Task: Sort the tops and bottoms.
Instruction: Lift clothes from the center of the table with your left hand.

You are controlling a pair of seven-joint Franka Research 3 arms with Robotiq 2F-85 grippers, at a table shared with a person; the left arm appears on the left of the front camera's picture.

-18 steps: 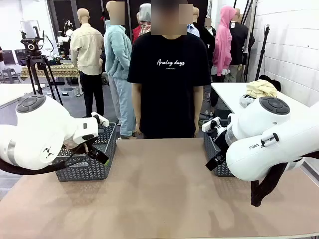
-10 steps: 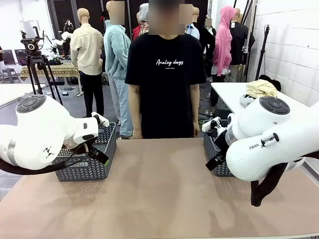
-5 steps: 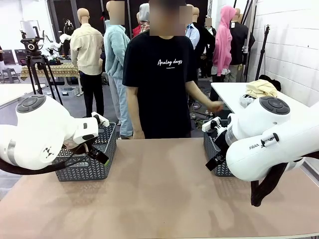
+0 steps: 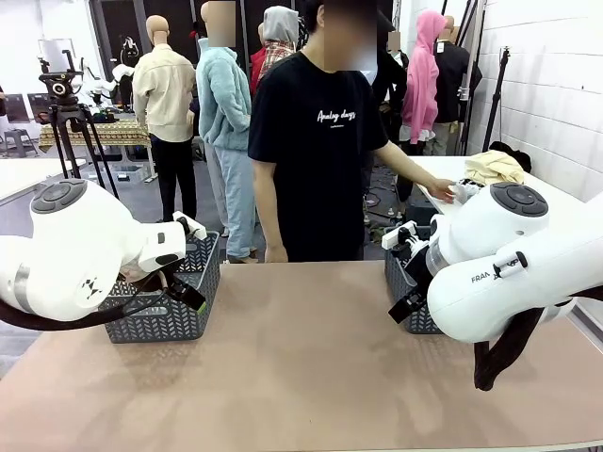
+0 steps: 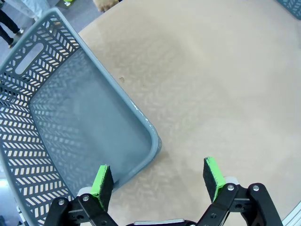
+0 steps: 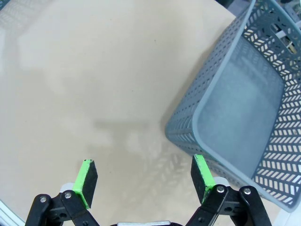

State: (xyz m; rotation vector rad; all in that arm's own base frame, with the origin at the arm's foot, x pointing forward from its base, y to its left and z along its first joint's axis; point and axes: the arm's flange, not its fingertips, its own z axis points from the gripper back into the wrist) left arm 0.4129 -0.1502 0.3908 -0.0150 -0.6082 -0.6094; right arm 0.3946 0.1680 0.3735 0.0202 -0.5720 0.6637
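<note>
Above the table (image 4: pixel 301 367), left gripper (image 5: pixel 157 178) and right gripper (image 6: pixel 144 178) hang jaws apart, empty; person's hand (image 4: pixel 443 191), off at the clothes (image 4: pixel 492 168), could meet a moving arm.

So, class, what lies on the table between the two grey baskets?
Nothing. In the front view, the stretch of tabletop between the left basket and the right basket is bare.

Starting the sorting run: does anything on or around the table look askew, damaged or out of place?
Nothing stands out. The left basket and right basket stand upright and intact at the table's sides, with the left tool and right tool open near them. A clothes pile lies on the side table, by the person's hand.
</note>
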